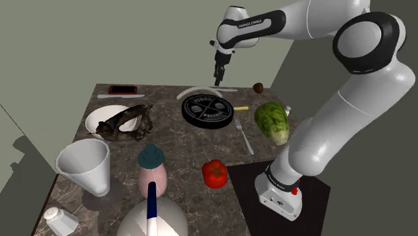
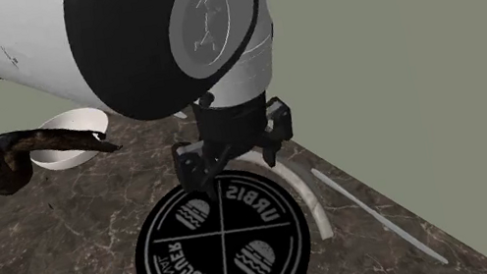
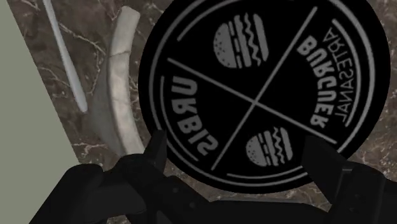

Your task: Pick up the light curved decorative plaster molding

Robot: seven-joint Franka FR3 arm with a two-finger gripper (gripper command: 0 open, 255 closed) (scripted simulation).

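Claw (image 3: 236, 146) hangs low over the round black burger-logo disc (image 3: 254, 83), its two black fingers standing apart with nothing clasped between them. The pale curved molding (image 3: 121, 83) lies flat on the dark marbled desk (image 1: 181, 144) just beside the disc, following its rim, and neither finger touches it. A thin pale strip (image 3: 67, 57) lies past the molding, farther from the disc
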